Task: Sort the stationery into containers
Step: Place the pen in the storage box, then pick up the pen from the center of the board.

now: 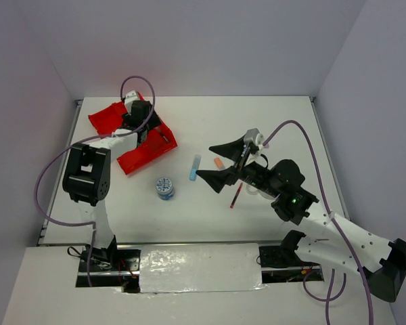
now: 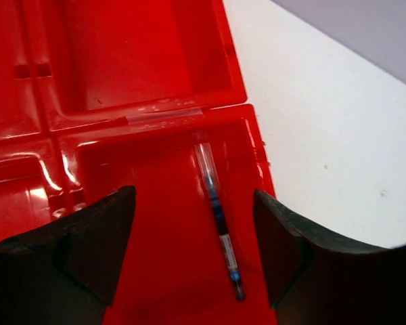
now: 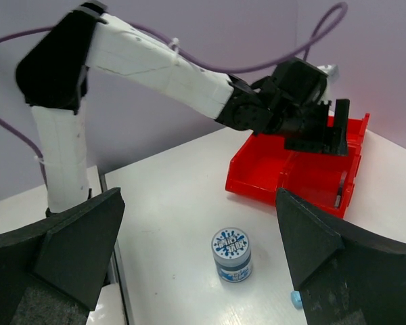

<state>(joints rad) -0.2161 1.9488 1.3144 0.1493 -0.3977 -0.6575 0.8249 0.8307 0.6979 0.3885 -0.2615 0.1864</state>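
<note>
The red divided tray [image 1: 137, 157] lies at the far left. My left gripper [image 1: 141, 116] hovers over it, open and empty. In the left wrist view a thin blue pen [image 2: 218, 218] lies in a tray compartment [image 2: 142, 68] between the open fingers [image 2: 195, 250]. My right gripper [image 1: 223, 162] is open and empty above mid-table. A round blue-white tub [image 1: 165, 187] stands upright left of it and shows between the open fingers [image 3: 199, 223] in the right wrist view [image 3: 231, 254]. A light-blue stick [image 1: 194, 167], an orange-tipped stick [image 1: 219, 163] and a red pen [image 1: 236, 196] lie by the right gripper.
The left arm [image 3: 155, 61] reaches across the back to the tray [image 3: 284, 172]. Purple cables loop over both arms. Grey walls enclose the white table [image 1: 284, 122] on three sides. The end of the light-blue stick [image 3: 296, 298] lies by the right finger.
</note>
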